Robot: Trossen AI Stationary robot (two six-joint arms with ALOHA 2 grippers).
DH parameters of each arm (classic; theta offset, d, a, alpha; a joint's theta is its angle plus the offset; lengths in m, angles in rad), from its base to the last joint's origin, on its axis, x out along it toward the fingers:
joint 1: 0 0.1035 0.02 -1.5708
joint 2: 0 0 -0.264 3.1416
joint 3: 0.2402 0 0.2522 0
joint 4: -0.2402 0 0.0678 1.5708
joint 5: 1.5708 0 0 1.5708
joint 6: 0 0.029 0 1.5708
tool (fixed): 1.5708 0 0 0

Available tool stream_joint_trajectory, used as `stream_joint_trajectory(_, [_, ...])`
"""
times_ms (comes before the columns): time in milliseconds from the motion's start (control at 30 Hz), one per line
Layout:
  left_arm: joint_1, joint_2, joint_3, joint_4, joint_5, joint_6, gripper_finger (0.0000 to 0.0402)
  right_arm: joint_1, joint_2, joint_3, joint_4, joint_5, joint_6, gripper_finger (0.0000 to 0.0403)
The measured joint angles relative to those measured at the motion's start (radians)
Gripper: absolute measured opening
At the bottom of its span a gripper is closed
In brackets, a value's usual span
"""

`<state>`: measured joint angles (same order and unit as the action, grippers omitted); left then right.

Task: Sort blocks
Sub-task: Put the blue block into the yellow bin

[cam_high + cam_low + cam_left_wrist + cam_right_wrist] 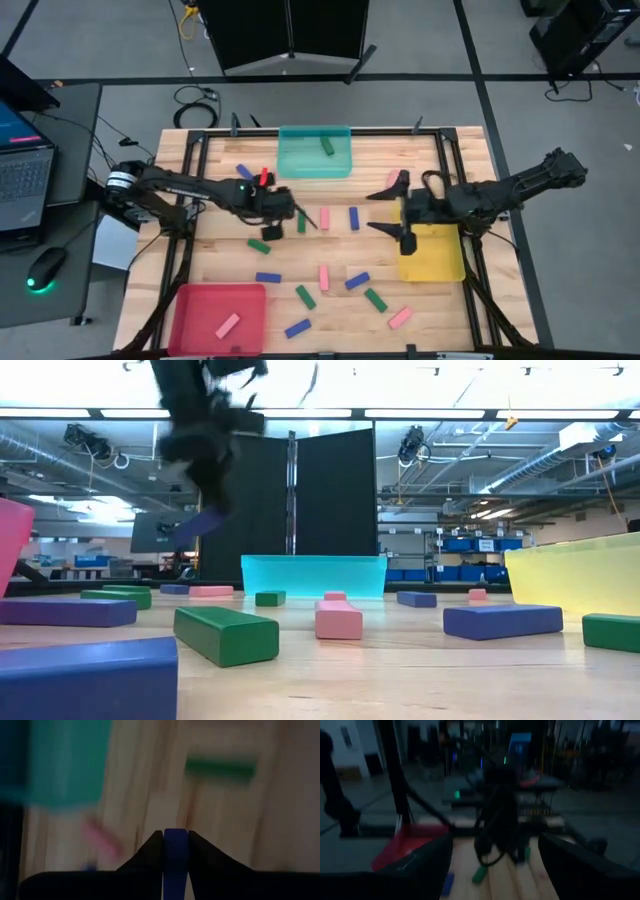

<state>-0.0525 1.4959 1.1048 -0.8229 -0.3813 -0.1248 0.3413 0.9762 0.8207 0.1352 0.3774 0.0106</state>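
**Left gripper carrying a blue block above the counter**

A blue block [175, 855] is sitting pinched between the two dark fingers of the left gripper [300, 214], which are closing tight on its narrow sides. In the low view the same block [205, 520] is hanging clear of the counter [460, 145], under the blurred arm.

The other blocks are lying scattered over the wooden counter. Just at 3 o'clock from the left gripper, a pink block [324, 217] and a blue block [354, 218] are lying side by side, apart from each other. At 7 o'clock from it, a green block [259, 244] is lying flat. Toward the 6 o'clock edge more pink, green and blue blocks are spreading out, well apart.

The teal tray [315, 152] is sitting at 12 o'clock on the counter, holding one green block [327, 146]. The red tray [200, 305] is sitting at 7 o'clock with a pink block [228, 324] in it. The yellow tray [440, 260] is sitting at 4 o'clock.

The right gripper [392, 210] is hovering at 3 o'clock, by the yellow tray, its fingers spreading wide and holding nothing.
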Motion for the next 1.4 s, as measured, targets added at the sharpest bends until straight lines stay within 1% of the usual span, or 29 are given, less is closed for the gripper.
stream_joint_trajectory(100, [-0.010, -0.001, 0.047, 0.211, 0.007, 0.027, 0.0064, 0.028, -0.040, 0.000, 0.041, 0.024, -0.043, 0.0297])
stream_joint_trajectory(167, [-0.020, 0.002, 0.050, 0.384, 0.008, 0.038, 0.0064, 0.044, -0.060, 0.000, 0.057, 0.026, -0.060, 0.0294])
stream_joint_trajectory(233, [-0.037, 0.020, 0.051, 0.599, 0.010, 0.038, 0.0064, 0.063, -0.078, 0.000, 0.055, 0.026, -0.075, 0.0291])
stream_joint_trajectory(300, [-0.055, 0.052, 0.051, 0.768, 0.014, 0.039, 0.0064, 0.075, -0.091, 0.000, 0.061, 0.032, -0.091, 0.0290])
stream_joint_trajectory(367, [-0.069, 0.102, 0.053, 0.959, 0.049, 0.039, 0.0064, 0.084, -0.101, 0.000, 0.064, 0.050, -0.099, 0.0289])
stream_joint_trajectory(467, [-0.081, 0.204, 0.057, 1.195, 0.115, 0.038, 0.0064, 0.088, -0.114, 0.000, 0.080, 0.061, -0.105, 0.0290])
stream_joint_trajectory(600, [-0.079, 0.364, 0.121, 1.366, 0.124, -0.001, 0.0064, 0.090, -0.114, 0.000, 0.120, 0.067, -0.109, 0.0292])
stream_joint_trajectory(733, [-0.070, 0.532, 0.235, 1.488, 0.172, -0.052, 0.0064, 0.095, -0.107, 0.000, 0.160, 0.068, -0.125, 0.0290])
stream_joint_trajectory(833, [-0.062, 0.646, 0.356, 1.513, 0.192, -0.085, 0.0064, 0.098, -0.104, 0.000, 0.184, 0.068, -0.139, 0.0287])
stream_joint_trajectory(1033, [-0.046, 0.839, 0.600, 1.487, 0.300, -0.120, 0.0064, 0.104, -0.104, 0.000, 0.193, 0.068, -0.145, 0.0286])
stream_joint_trajectory(1167, [-0.041, 0.941, 0.756, 1.413, 0.323, -0.145, 0.0064, 0.104, -0.104, 0.000, 0.187, 0.068, -0.145, 0.0284])
stream_joint_trajectory(1233, [-0.038, 0.982, 0.810, 1.388, 0.324, -0.171, 0.0064, 0.104, -0.104, 0.000, 0.185, 0.068, -0.145, 0.0284])
stream_joint_trajectory(1267, [-0.036, 1.000, 0.832, 1.373, 0.327, -0.182, 0.0069, 0.104, -0.104, 0.000, 0.185, 0.068, -0.145, 0.0284])
stream_joint_trajectory(1300, [-0.035, 1.015, 0.852, 1.360, 0.335, -0.192, 0.0081, 0.105, -0.104, 0.000, 0.185, 0.068, -0.145, 0.0284])
stream_joint_trajectory(1400, [-0.029, 1.030, 0.874, 1.337, 0.373, -0.198, 0.0143, 0.111, -0.104, 0.000, 0.185, 0.068, -0.145, 0.0284])
